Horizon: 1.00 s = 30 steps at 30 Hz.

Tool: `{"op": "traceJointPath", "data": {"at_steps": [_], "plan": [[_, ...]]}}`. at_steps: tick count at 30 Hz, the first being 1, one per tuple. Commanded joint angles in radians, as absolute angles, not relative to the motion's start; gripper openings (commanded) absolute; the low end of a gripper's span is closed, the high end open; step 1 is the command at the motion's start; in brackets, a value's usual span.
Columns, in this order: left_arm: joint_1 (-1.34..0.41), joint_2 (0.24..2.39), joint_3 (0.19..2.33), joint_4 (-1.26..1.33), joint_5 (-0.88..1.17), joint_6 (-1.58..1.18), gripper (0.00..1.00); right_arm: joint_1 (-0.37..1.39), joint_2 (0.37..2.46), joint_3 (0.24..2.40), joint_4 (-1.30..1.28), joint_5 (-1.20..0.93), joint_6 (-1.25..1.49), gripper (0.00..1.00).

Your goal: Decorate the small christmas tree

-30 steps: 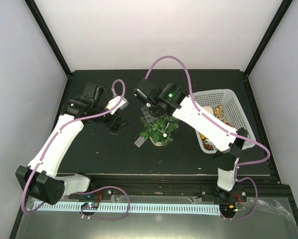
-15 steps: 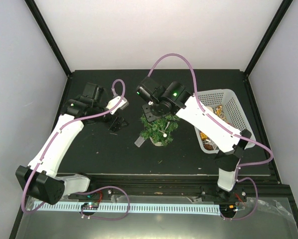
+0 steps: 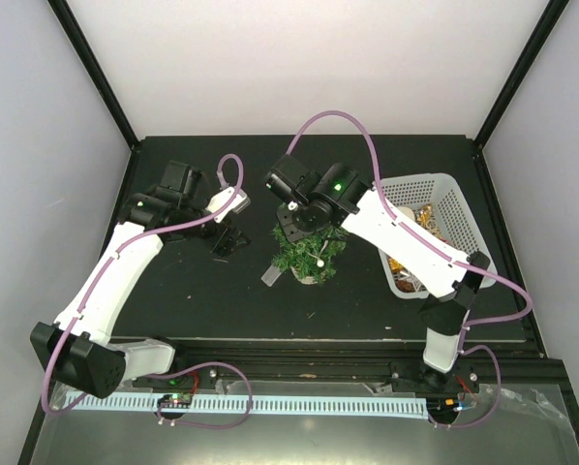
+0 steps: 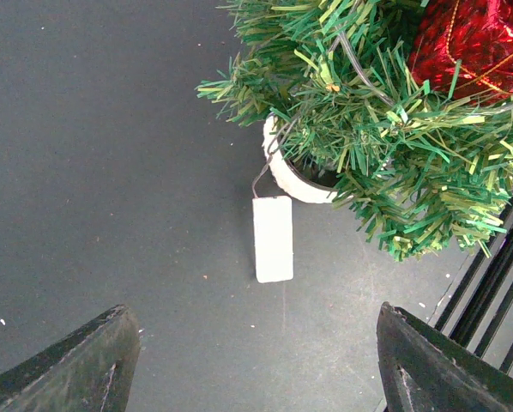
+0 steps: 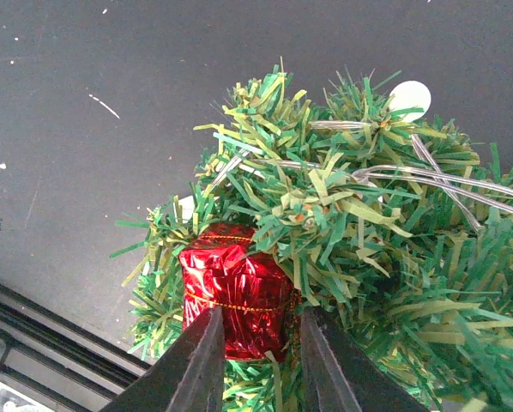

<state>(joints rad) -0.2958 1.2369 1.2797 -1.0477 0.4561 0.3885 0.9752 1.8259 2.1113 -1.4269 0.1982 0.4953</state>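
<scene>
Hanging a red foil gift (image 5: 235, 302), the right gripper (image 5: 255, 360) is pinching it, seemingly, against the small christmas tree (image 3: 311, 250) mid-table; the left gripper (image 4: 248, 360) is waiting open. Next: releasing gently.

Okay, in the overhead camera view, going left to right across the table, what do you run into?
Left end effector → white tag lying on the table → small christmas tree, with the right end effector over its top → white basket of ornaments.
</scene>
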Motion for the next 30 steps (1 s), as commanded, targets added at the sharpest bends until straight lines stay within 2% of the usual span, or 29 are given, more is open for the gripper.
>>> {"op": "traceJointPath", "data": {"at_steps": [1, 30], "plan": [[-0.291, 1.239, 1.295, -1.043, 0.473, 0.397, 0.77, 0.971, 1.812, 2.101, -1.407, 0.199, 0.483, 0.28], [-0.291, 1.252, 1.277, -1.015, 0.477, 0.395, 0.77, 0.957, 1.846, 2.195, -1.463, 0.264, 0.483, 0.28]]}}
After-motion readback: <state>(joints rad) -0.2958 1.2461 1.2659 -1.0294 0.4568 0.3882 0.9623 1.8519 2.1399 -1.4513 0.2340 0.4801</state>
